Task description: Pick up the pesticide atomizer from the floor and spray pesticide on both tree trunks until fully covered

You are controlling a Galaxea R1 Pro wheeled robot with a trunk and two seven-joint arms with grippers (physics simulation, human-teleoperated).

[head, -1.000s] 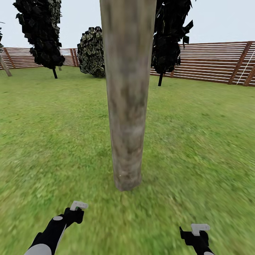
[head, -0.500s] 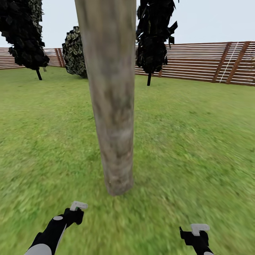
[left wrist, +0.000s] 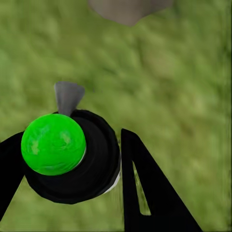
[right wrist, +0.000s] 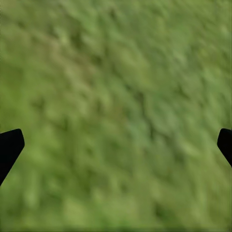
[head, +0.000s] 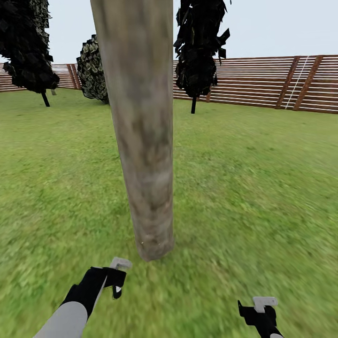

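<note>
Head view: left gripper [head: 115, 277] clamped on the pesticide atomizer [left wrist: 67, 154], nozzle facing the tree trunk [head: 141, 141] base just ahead. Right gripper [head: 260, 310] spread wide over grass [right wrist: 116, 96], holding nothing. Risk: low aim likely leaves the upper trunk uncovered.

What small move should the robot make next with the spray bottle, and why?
Probably lift the left claw and aim the spray bottle higher at the tree trunk. The bottle sits between the claw's fingers, low over the grass near the trunk's foot, and its pale nozzle points toward the trunk's base. The right claw hangs open over grass.
</note>
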